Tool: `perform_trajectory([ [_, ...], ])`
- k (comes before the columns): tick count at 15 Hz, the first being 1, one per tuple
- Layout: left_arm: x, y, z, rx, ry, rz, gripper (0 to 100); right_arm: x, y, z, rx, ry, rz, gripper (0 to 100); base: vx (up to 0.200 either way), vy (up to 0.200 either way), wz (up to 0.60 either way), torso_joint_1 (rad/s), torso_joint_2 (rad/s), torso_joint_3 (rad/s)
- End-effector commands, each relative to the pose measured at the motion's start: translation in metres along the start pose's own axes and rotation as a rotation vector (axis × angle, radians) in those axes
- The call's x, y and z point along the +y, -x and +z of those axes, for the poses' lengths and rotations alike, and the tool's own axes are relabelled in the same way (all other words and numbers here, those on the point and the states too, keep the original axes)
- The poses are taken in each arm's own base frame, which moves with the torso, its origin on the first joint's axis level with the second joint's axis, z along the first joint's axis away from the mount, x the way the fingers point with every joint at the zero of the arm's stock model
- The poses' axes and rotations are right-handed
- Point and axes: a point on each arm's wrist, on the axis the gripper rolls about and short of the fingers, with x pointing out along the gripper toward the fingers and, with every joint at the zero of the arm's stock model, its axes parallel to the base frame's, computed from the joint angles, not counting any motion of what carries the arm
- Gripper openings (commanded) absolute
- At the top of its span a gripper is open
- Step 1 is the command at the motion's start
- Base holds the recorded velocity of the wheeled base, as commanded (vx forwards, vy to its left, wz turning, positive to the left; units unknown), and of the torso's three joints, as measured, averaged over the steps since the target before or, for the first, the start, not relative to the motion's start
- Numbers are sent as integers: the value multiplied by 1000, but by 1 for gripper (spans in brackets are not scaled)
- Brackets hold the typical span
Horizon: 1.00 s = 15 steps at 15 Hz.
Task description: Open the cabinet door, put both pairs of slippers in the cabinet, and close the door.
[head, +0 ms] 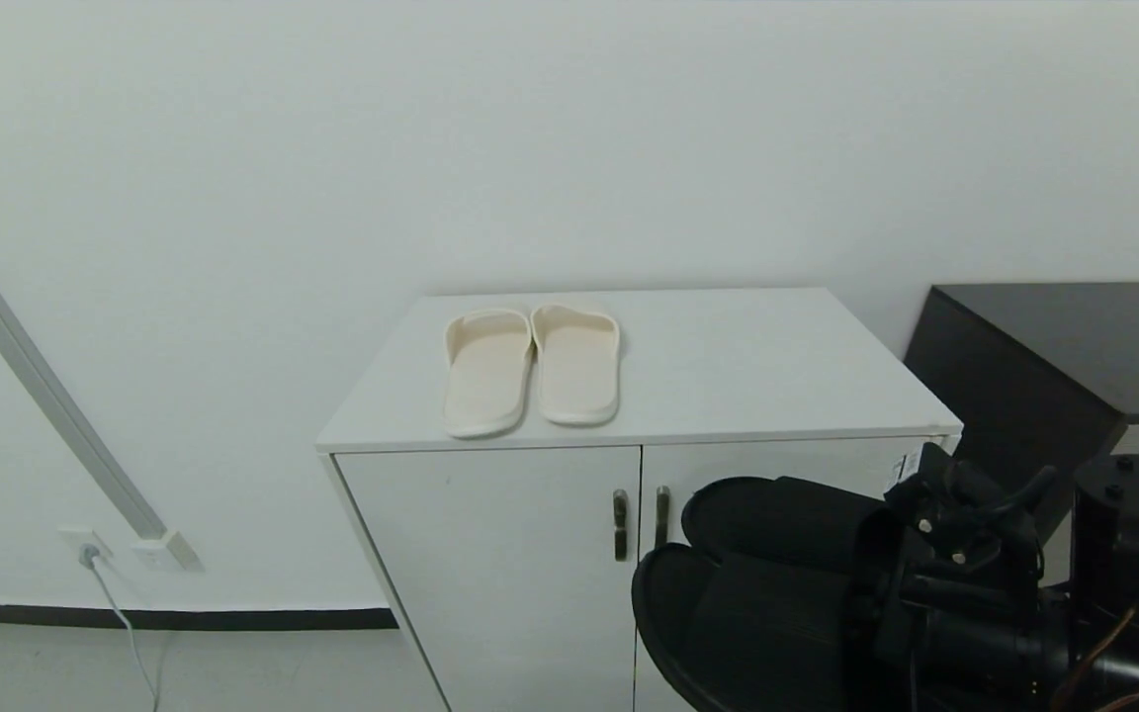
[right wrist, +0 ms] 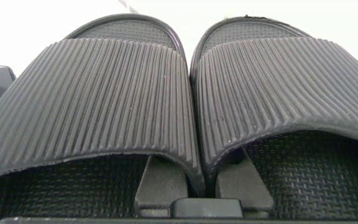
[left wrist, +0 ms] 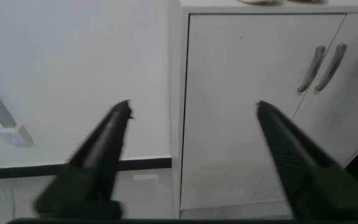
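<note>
Ribbed black slippers [right wrist: 123, 93], cream slippers [head: 485, 371]

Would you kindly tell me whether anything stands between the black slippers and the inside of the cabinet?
Yes: the cabinet's left door and right door are both shut, closing off the inside from the black slippers.

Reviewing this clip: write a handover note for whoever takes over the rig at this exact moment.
The left end effector is open and empty, facing the left door of the cabinet.
The right end effector is shut on the black slippers, held as a pair in front of the right door.
The cream slippers lie side by side on the cabinet top.
Done: black pair in hand.
Left: both doors are shut; open one, put both pairs inside, close it.
</note>
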Motion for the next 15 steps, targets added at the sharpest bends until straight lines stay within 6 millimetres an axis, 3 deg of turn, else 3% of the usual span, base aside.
perform_trajectory([
  [1,0,0,0,1,0,0,100,0,-1,-1,5,-1,2,0,0,0,0,-212,535,325],
  [15,0,0,0,1,-5,-1,100,2,3,-4,9,0,26,0,0,0,0,-160,494,328],
])
